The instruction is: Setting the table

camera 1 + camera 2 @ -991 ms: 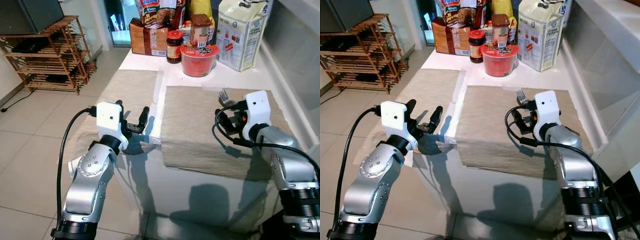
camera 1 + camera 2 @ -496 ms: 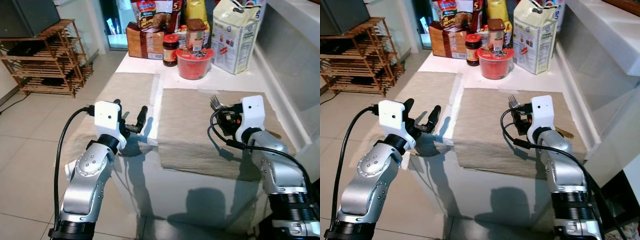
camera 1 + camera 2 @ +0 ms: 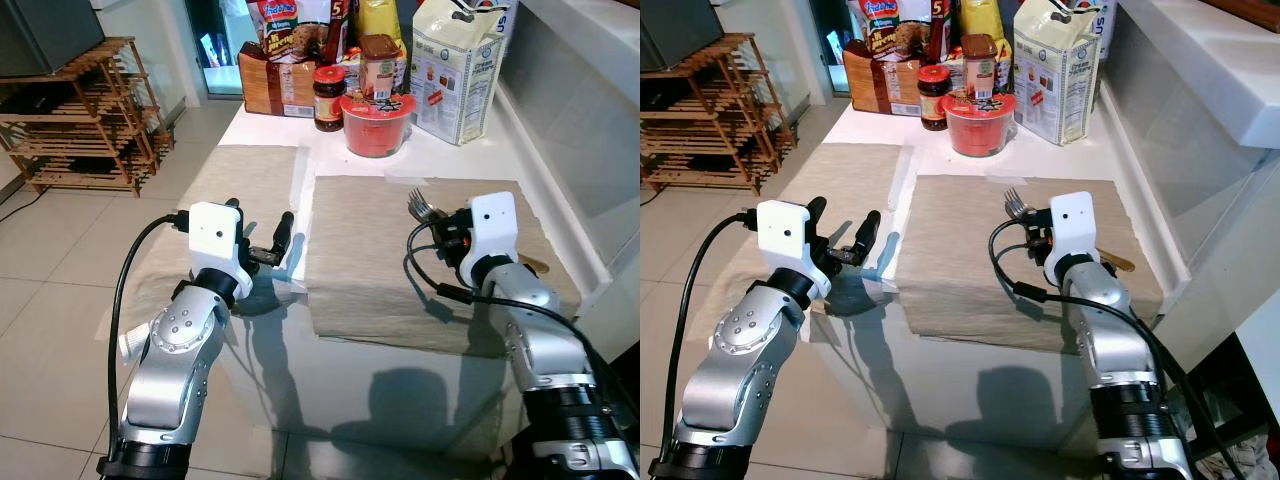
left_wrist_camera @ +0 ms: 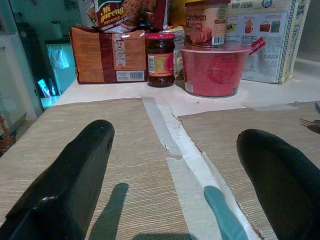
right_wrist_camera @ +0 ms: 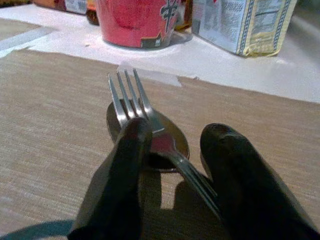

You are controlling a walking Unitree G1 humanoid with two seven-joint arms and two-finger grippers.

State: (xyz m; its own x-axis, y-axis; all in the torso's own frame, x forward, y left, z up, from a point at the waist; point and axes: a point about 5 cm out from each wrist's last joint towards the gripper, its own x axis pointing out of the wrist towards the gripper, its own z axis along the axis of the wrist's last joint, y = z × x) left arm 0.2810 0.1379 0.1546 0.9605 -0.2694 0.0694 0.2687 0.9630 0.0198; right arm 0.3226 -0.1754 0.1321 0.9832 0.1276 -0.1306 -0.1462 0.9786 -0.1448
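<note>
**Fork and spoon lying on the placemat**

Right now the work sits with the right gripper (image 3: 447, 228), whose two black fingers stand open over a fork (image 5: 131, 96) and a spoon (image 5: 165, 145) lying together on the mat, the tines pointing away from the wrist and the spoon bowl just under them. Directly beneath that gripper lies the large tan placemat (image 3: 370, 270), and a wooden handle end (image 3: 1118, 262) sticks out just behind the wrist. Judging by the task, the step in hand is placing cutlery on this mat. The next move seems to call for drawing the open fingers away from the pair without dragging the mat.

Off to the side of it, the left gripper (image 3: 264, 240) hovers with its fingers spread wide apart and nothing between them. Below it are the second placemat (image 4: 75, 150) and the strip of bare white table (image 4: 175, 145) that separates the two mats.

Beyond both grippers, at the far end of the table, stand a red bowl (image 3: 376, 122), a dark jar (image 3: 327, 97), a brown packet (image 3: 272, 82) and a tall white bag (image 3: 455, 65). Past the left arm, a wooden rack (image 3: 80, 120) stands on the pale tiled floor (image 3: 50, 300).
</note>
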